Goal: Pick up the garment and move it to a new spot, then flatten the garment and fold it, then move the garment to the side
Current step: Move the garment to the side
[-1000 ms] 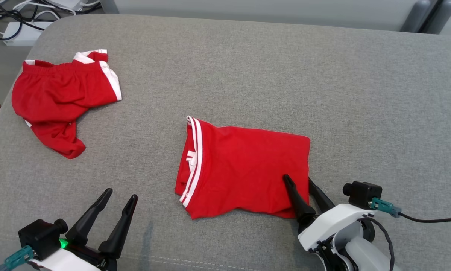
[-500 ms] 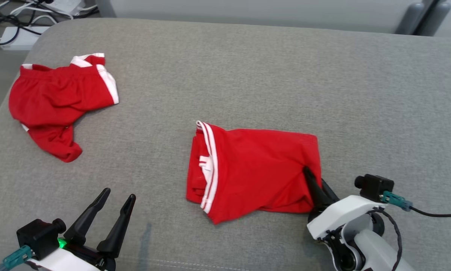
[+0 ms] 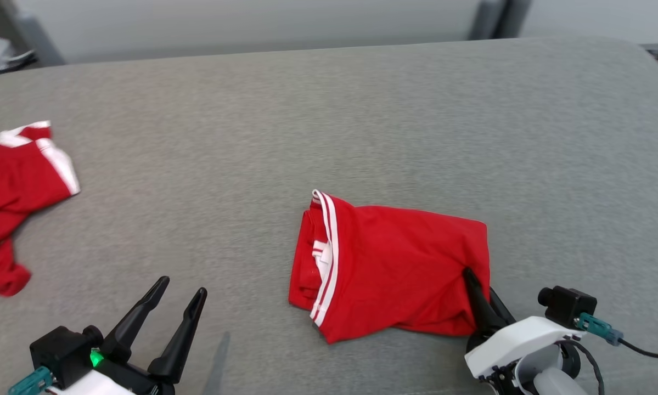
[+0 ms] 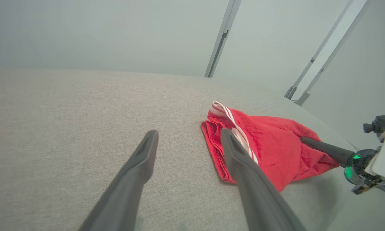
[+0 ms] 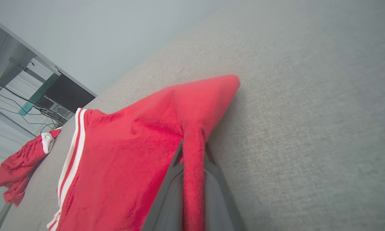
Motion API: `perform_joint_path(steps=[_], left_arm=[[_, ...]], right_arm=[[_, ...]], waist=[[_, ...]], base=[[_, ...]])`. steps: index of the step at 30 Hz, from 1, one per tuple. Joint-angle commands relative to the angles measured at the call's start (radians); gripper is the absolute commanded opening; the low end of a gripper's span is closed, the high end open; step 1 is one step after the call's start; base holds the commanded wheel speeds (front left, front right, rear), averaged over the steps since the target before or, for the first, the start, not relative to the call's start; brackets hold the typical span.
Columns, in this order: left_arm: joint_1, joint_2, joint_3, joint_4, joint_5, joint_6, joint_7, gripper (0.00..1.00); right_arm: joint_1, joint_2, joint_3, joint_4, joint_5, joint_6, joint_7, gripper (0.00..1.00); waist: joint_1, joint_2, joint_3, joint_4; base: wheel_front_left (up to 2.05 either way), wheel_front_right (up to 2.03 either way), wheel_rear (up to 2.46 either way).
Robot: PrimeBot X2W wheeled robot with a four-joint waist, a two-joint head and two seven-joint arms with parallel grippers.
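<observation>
Right end effector (image 3: 476, 282) clamped on near right corner of folded red shorts (image 3: 394, 263), which lay right of centre on grey padded surface (image 3: 307, 109). Left end effector (image 3: 183, 286) hovered empty, fingers apart, well left of shorts. Likely risks: one-corner pull could drag layers apart and undo fold; thin pinch could slip off fabric; friction from surface could bunch white-striped edge (image 3: 329, 258). Second red garment (image 3: 10, 186) lay at far left, well apart.

red garments: two, folded garment (image 3: 400, 269) and crumpled garment (image 3: 10, 203)
hands: two, left hand (image 3: 183, 285) and right hand (image 3: 478, 281)
wrist cameras: two, left camera (image 3: 65, 348) and right camera (image 3: 567, 304)
bench: one, grey fabric top (image 3: 329, 120)
</observation>
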Motion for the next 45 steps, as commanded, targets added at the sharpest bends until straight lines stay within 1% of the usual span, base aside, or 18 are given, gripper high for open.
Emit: perform_joint_path(steps=[1,7,11,15,18,23,24,30,34,37,41,45], left_arm=[[-0.019,0.027,0.048,-0.028,0.014,0.000,-0.006,1.00],[0.015,0.027,0.071,-0.062,0.036,0.000,-0.006,1.00],[0.039,0.038,0.089,-0.092,0.037,0.000,-0.006,1.00],[0.066,0.071,0.114,-0.142,0.040,0.000,-0.006,1.00],[0.081,0.105,0.130,-0.188,0.038,0.000,-0.006,1.00],[0.103,0.157,0.155,-0.256,0.030,0.000,-0.006,1.00],[0.103,0.157,0.155,-0.256,0.030,0.000,-0.006,1.00],[0.121,0.201,0.176,-0.312,0.021,0.000,-0.006,1.00],[0.118,0.213,0.180,-0.346,0.015,0.000,-0.006,1.00],[0.113,0.216,0.186,-0.371,0.011,0.000,-0.006,1.00],[0.113,0.228,0.184,-0.393,0.011,0.000,-0.006,1.00],[0.112,0.242,0.187,-0.408,0.010,0.000,-0.006,1.00]], right_arm=[[0.014,0.004,0.005,-0.037,-0.016,0.000,-0.004,0.00],[0.068,0.004,-0.022,-0.126,-0.043,0.000,0.019,0.00],[0.072,0.004,-0.043,-0.160,-0.099,0.000,0.036,0.00],[0.035,0.004,-0.093,-0.194,-0.185,0.000,0.049,0.00],[-0.005,0.004,-0.158,-0.219,-0.259,0.000,0.072,0.00],[-0.063,0.004,-0.309,-0.255,-0.398,0.000,0.133,0.00],[-0.063,0.004,-0.309,-0.255,-0.398,0.000,0.133,0.00],[-0.104,0.004,-0.505,-0.329,-0.531,0.000,0.209,0.00],[-0.112,0.004,-0.622,-0.384,-0.612,0.000,0.268,0.00],[-0.107,0.004,-0.687,-0.438,-0.670,0.000,0.316,0.00],[-0.109,0.004,-0.772,-0.497,-0.715,0.000,0.365,0.00],[-0.128,0.004,-0.843,-0.529,-0.752,0.000,0.401,0.00]], waist=[[0.0000,0.0000,-0.006,-0.062],[0.0000,0.0000,0.011,-0.176],[0.0000,0.0000,0.039,-0.213],[0.0000,0.0000,0.085,-0.225],[0.0000,0.0000,0.122,-0.216],[0.0000,0.0000,0.173,-0.187],[0.0000,0.0000,0.173,-0.187],[0.0000,0.0000,0.215,-0.146],[0.0000,0.0000,0.228,-0.119],[0.0000,0.0000,0.240,-0.100],[0.0000,0.0000,0.253,-0.082],[0.0000,0.0000,0.268,-0.066]], base=[[0.00,0.00,0.00],[0.00,0.00,0.00],[0.00,0.00,0.00],[0.00,0.00,0.00],[0.00,0.00,0.00],[0.00,0.00,0.00],[0.00,0.00,0.00],[0.00,0.00,0.00],[0.00,0.00,0.00],[0.00,0.00,0.00],[0.00,0.00,0.00],[0.00,0.00,0.00]])
